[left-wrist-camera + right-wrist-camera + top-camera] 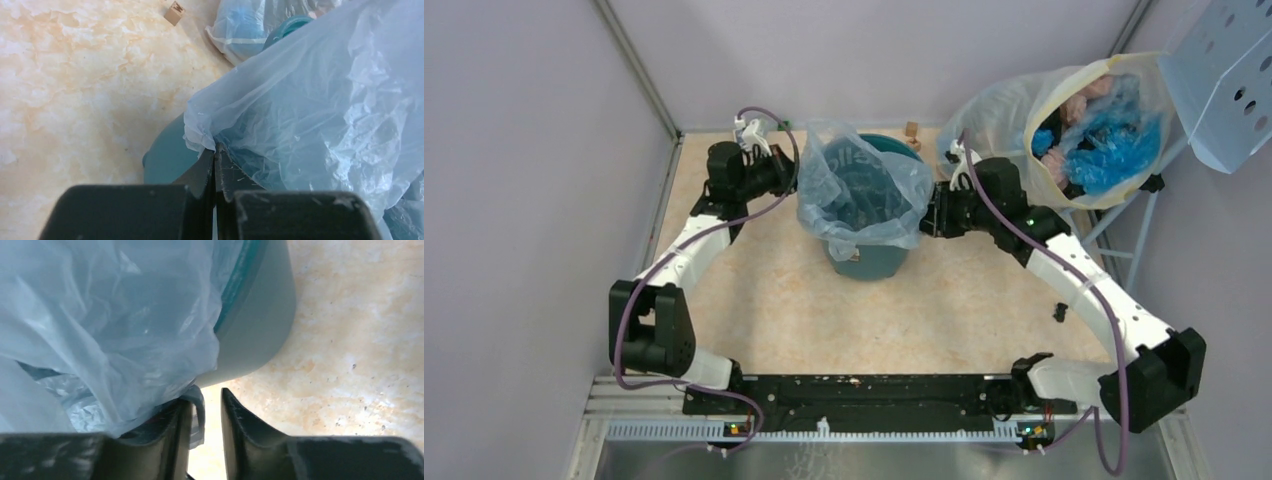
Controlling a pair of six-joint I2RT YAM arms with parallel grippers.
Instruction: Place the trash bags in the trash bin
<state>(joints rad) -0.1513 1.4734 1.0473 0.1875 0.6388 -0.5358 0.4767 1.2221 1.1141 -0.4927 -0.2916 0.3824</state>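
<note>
The teal trash bin (869, 262) stands at the middle back of the table. The pale blue-grey trash bag (862, 185) sits in its mouth, with its rim standing up and folding over the bin's near side. My left gripper (790, 176) is at the bag's left edge; in the left wrist view the gripper (215, 148) is shut on a bunched edge of the bag (310, 100), just above the bin's wall (167, 160). My right gripper (930, 216) is at the bag's right edge; in the right wrist view the gripper (209, 395) stands open, with bag film (100, 315) draped over its left finger beside the bin (255, 325).
A big cloudy-white sack (999, 115) with a yellowish rim, holding blue and pink stuff, hangs at the back right beside a perforated white panel (1224, 80). Small wooden blocks (911, 131) lie behind the bin. A small dark item (1060, 312) lies by the right arm. Walls close in on the left and at the back.
</note>
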